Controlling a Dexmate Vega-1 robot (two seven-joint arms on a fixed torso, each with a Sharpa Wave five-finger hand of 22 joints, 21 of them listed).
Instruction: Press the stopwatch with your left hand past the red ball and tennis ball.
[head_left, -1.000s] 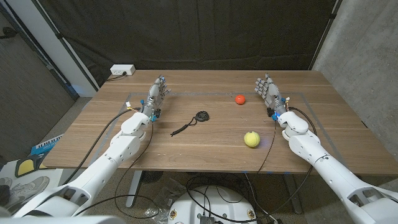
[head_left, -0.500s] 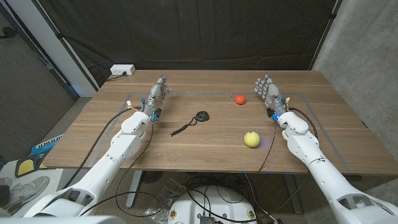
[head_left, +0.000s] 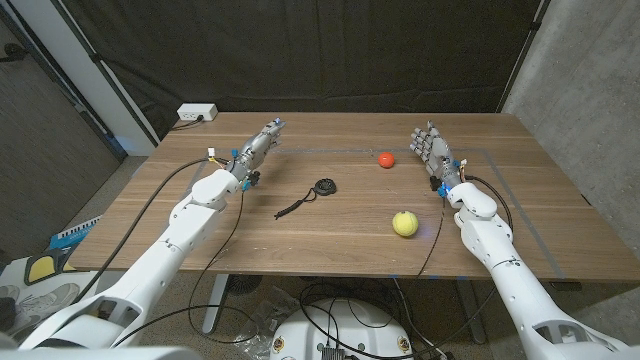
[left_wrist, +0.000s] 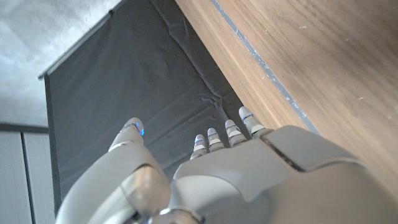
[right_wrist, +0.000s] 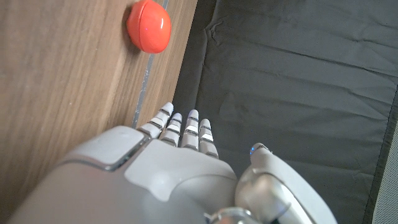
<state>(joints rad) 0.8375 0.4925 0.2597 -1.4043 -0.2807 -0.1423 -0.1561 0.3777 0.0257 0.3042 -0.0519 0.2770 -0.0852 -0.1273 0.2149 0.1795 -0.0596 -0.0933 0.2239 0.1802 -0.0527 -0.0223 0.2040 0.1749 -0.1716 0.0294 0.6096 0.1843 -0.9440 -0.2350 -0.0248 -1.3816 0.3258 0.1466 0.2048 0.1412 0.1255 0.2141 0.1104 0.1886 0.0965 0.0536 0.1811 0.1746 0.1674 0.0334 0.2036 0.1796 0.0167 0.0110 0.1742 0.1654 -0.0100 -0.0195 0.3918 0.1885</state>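
Head view: left hand (head_left: 256, 148) is empty, fingers extended and apart, at about 10 o'clock of the stopwatch (head_left: 323, 187), near but not touching. The stopwatch lies mid-tabletop (head_left: 330, 240) with its black cord (head_left: 292, 208) trailing toward 7 o'clock. Red ball (head_left: 385, 159) sits at about 2 o'clock of the stopwatch, tennis ball (head_left: 404, 223) at about 4 o'clock, both on the side away from the left hand and well apart from it.

Right hand (head_left: 431, 148) is also empty, fingers spread, just beside the red ball at its 3 o'clock. Best left parked there.

Step in hand, as I read it: the reach toward the stopwatch, no contact yet. To do it well:
- come in from 10 o'clock, hand above the watch, then straight down
- press with one fingertip on the round face; a sideways push would likely just slide it on the wood
- stay off the cord so the watch isn't dragged
- both balls lie beyond the watch, so the direct path looks unobstructed

Writing: no readable brand, label or text anywhere; the stopwatch face is too small to make out.
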